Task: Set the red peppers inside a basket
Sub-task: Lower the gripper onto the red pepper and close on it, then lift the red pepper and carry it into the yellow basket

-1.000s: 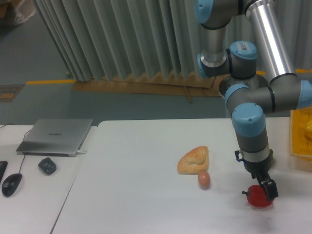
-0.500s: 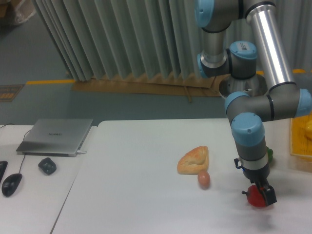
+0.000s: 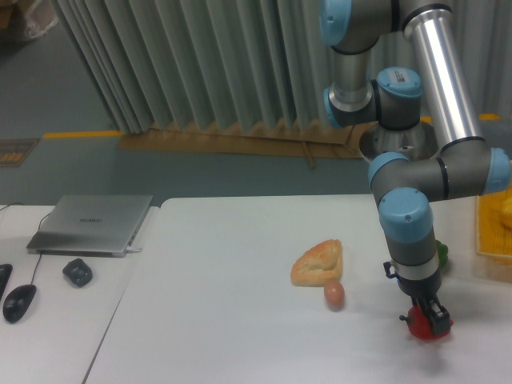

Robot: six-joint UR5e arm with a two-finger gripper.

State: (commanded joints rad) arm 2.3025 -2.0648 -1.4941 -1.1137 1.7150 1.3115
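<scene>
Reaching straight down from above, the hand sits over the red pepper, which lies on the white worktop near the front right, well apart from the yellow basket at the right edge of view. The dark fingers cover most of the fruit, with red showing to either side and below them, so they look set around it. Whether they have actually clamped on it or only bracket it cannot be told from this angle. The vertical approach makes sense: a round, glossy pepper is easiest to take by its flanks from the top, and a lift from that pose would then be clear of the neighbours.

Those neighbours lie to the left: a small brown egg just beside a piece of bread, both apart from the pepper, so the grasp should not disturb them. A green pepper peeks out behind the forearm (mostly hidden), nearer the basket. On the adjoining surface at far left are a closed laptop and a mouse, out of the way.

My reading is that the grasp is in hand and the carry to the basket is not yet begun.
</scene>
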